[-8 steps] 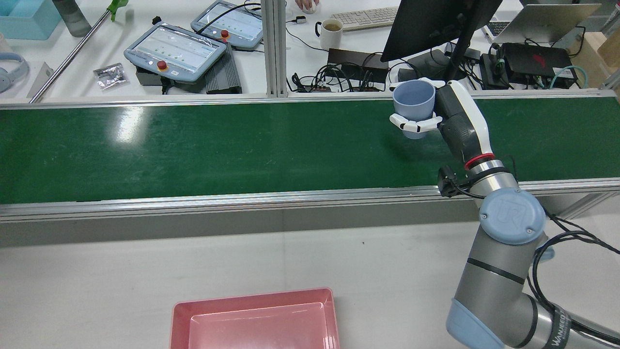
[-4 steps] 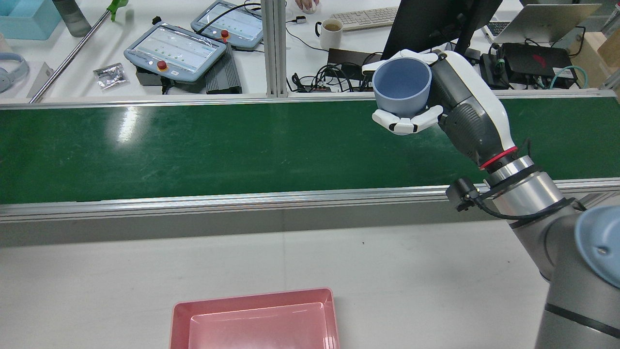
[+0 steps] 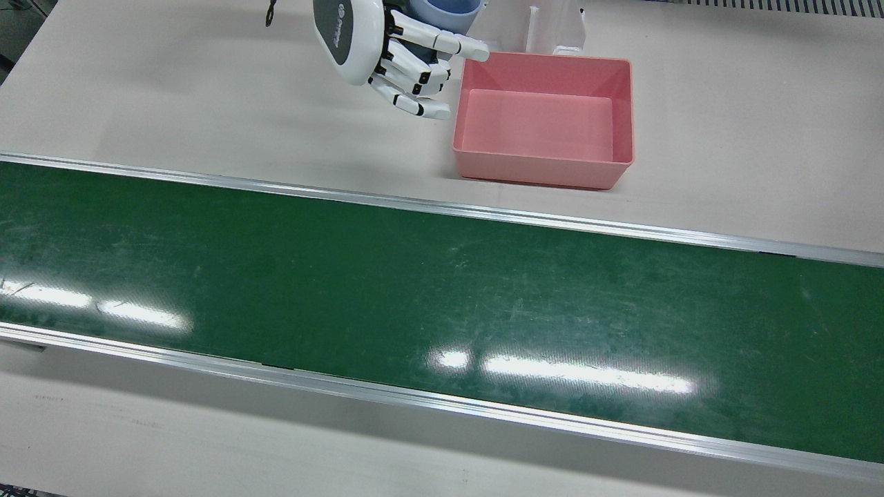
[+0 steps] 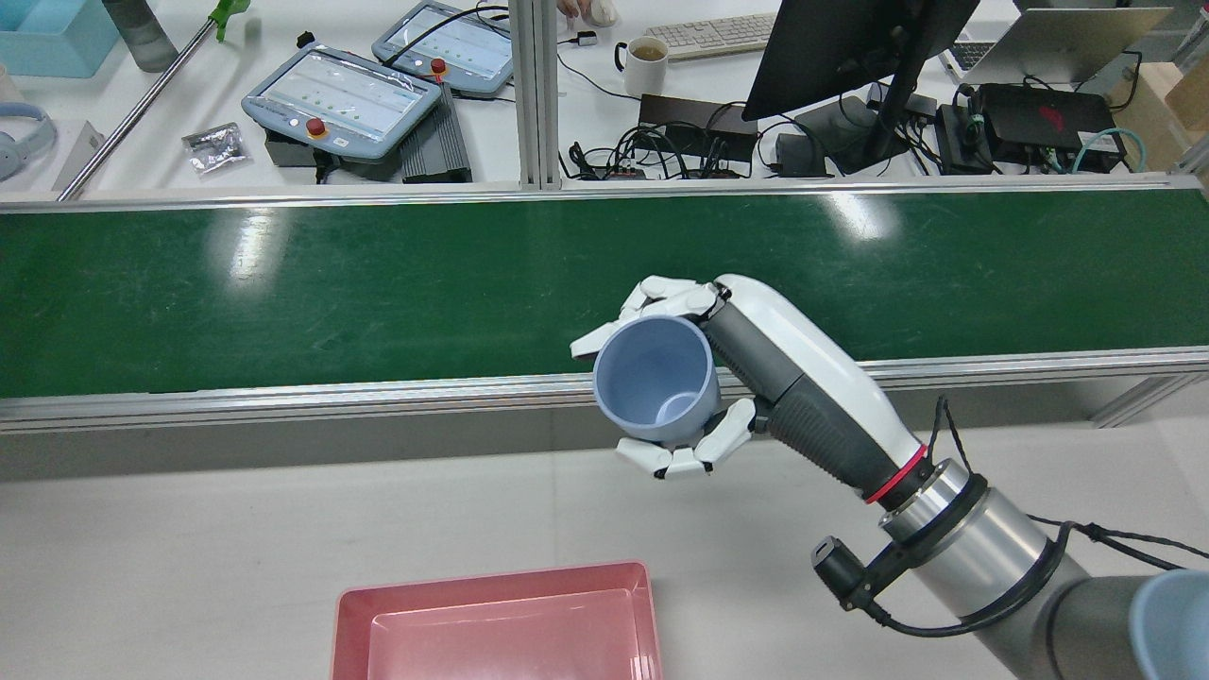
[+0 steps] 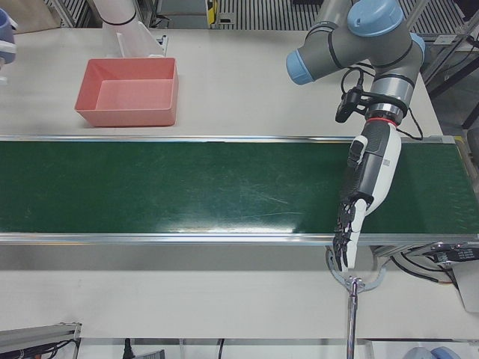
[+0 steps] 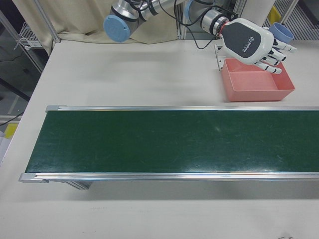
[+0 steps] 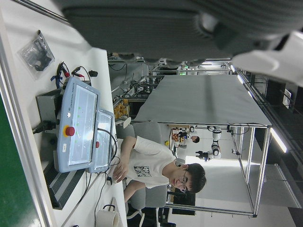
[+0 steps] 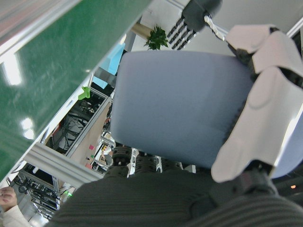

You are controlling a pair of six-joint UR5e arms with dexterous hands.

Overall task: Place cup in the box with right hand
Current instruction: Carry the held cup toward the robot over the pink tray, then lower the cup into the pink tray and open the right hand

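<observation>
1. Far left of the left-front view, only a sliver of the blue cup (image 4: 654,392) shows; the pink box (image 5: 127,93) sits in the upper left, empty.
2. Centre of the rear view: the right robot hand (image 4: 704,378) is clamped round the cup, fingers (image 4: 661,297) over the far wall and more curled beneath it. The cup is carried in the air, mouth tipped toward the camera, nothing inside.
3. The cup hangs over the near rail of the green conveyor belt (image 4: 378,283), with the box at the bottom edge of that frame, well apart.
4. In the front view the cup peeks out at the top edge, just left of the box's corner, not over it.
5. Right side of the left-front view: the left robot hand (image 5: 355,206) hangs over the belt's end, fingers straight and apart, holding nothing.
6. Judged from this: pick-up is done, carrying under way. Left to do: bring the cup over the box, lower it, release.
</observation>
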